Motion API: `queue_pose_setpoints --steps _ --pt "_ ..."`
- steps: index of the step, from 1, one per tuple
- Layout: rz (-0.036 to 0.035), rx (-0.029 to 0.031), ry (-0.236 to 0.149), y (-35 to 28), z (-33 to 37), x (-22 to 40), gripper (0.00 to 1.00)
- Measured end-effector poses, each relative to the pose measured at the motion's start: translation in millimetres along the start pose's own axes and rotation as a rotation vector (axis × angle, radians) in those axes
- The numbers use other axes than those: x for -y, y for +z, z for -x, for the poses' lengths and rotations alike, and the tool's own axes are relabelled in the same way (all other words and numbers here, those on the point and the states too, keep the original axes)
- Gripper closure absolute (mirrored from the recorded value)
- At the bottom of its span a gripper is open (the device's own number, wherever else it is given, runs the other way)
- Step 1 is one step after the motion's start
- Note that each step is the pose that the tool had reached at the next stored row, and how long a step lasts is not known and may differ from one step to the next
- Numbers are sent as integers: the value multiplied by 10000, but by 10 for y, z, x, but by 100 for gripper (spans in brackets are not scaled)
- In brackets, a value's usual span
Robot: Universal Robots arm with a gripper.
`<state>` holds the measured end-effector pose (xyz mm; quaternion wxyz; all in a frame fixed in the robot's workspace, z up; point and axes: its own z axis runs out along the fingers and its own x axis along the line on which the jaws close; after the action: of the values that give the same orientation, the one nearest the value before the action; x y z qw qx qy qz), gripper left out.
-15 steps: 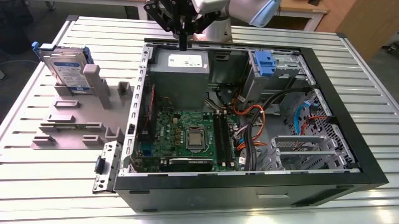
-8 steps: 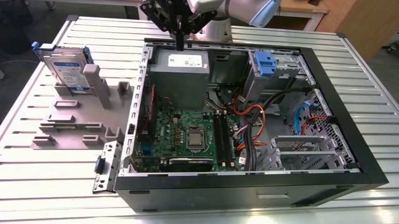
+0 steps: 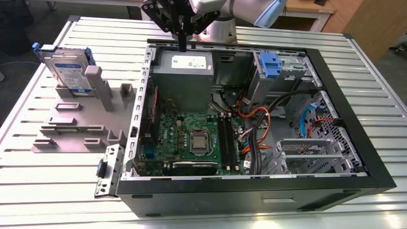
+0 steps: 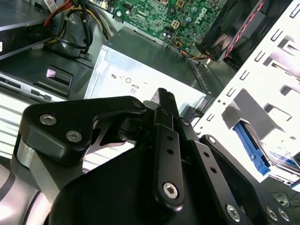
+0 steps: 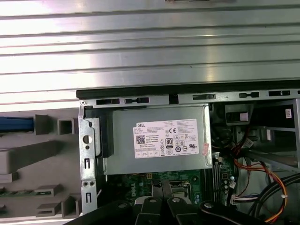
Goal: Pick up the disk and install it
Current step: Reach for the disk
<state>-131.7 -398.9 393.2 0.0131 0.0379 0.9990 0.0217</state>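
The disk (image 3: pixel 68 69), a silver drive with a white-and-blue label in a blue carrier, stands on edge in a grey holder (image 3: pixel 79 121) at the exterior view's left. Its blue edge shows in the second wrist view (image 4: pixel 251 151) and in the first wrist view (image 5: pixel 16 124). My gripper (image 3: pixel 183 46) hangs over the back wall of the open computer case (image 3: pixel 254 183), above the grey power supply (image 3: pixel 184 71), well apart from the disk. Its black fingers (image 4: pixel 163 101) are shut together with nothing between them. The gripper's linkage (image 5: pixel 157 206) also shows in the first wrist view.
Inside the case lie a green motherboard (image 3: pixel 190 136), orange and black cables (image 3: pixel 258 119) and a drive bay with a blue latch (image 3: pixel 270 64). The grey holder has several empty slots. Ribbed metal table (image 3: pixel 57 191) surrounds the case. A wooden cabinet (image 3: pixel 372 24) stands at the back right.
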Motion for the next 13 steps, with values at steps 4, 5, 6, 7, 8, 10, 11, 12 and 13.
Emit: queue_pose_setpoints --steps 4,5,6,7,8,10,11,12,13 --pt "0 -1 -1 0 -10 1 89" --pt "0 0 0 0 -11 1 89" --pt "0 0 0 0 -11 1 89" --pt "0 0 0 -1 -11 1 89" --pt "0 0 0 0 -11 1 89" --pt "0 0 0 0 -12 1 89" --pt "-1 -1 -1 -1 -13 1 89" --pt "-1 -1 0 -1 -13 1 89" --pt "0 0 0 0 -14 1 89"
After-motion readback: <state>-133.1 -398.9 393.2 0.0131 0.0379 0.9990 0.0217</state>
